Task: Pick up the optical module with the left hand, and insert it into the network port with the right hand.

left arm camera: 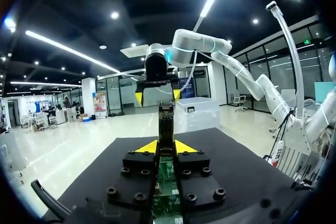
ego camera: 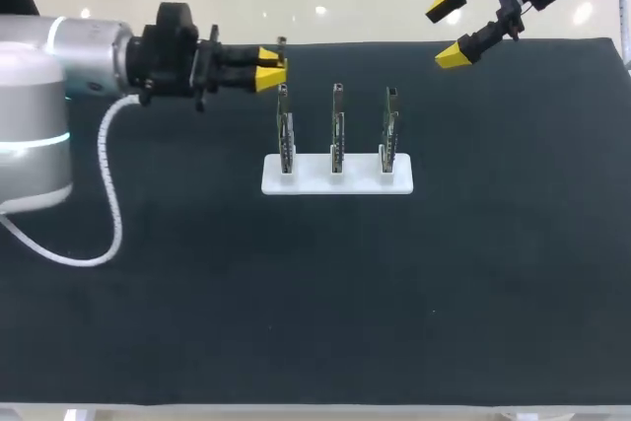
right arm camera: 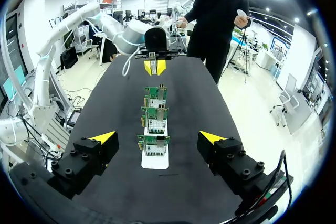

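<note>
Black-covered table [ego camera: 296,293] bears a white rack [ego camera: 311,180] holding three upright boards [ego camera: 337,125]

Silver left arm [ego camera: 69,46], white cable [ego camera: 110,194], black yellow-tipped left claw [ego camera: 270,66].

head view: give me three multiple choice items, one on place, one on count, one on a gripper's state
1. The boards are: A upright in the base; B lying beside it; C stacked on it.
2. How many boards? A two; B three; C five.
3. The left gripper is: A open, empty; B shut on the module; C out of view.
Answers: 1 A, they stand in the white base; 2 B, three in a row; 3 B, the left wrist view shows both tips against the module.
</note>
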`<state>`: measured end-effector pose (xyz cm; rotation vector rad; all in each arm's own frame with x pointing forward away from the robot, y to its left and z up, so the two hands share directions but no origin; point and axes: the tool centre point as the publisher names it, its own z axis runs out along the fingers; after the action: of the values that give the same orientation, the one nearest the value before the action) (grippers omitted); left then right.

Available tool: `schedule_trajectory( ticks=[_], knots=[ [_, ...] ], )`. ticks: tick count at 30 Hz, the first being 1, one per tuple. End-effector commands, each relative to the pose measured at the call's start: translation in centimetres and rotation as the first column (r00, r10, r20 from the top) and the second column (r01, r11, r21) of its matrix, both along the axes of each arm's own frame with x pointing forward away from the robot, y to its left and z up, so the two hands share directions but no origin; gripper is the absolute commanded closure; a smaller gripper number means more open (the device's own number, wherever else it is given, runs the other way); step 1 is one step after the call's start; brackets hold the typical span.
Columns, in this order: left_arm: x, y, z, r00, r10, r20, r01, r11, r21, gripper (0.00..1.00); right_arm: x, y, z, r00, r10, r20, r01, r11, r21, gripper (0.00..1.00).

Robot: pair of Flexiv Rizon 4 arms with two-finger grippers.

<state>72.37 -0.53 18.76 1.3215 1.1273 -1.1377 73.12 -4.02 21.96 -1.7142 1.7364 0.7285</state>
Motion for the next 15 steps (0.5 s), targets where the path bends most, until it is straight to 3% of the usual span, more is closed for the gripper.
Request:
schedule_trajectory(
  ticks=[1,15],
  knots=[
    [-0.4,-1.2,0.3,0.999,0.052,0.008,-0.052,0.999,-0.017,1.00,0.0,0.0,0.0,1.000,0.001,0.000,-0.001,1.000,0.001,0.00],
    [-0.2,-2.6,0.5,0.998,0.048,-0.031,-0.049,0.999,-0.011,1.00,0.0,0.0,0.0,1.000,0.001,0.000,-0.001,1.000,0.001,0.00]
  ],
)
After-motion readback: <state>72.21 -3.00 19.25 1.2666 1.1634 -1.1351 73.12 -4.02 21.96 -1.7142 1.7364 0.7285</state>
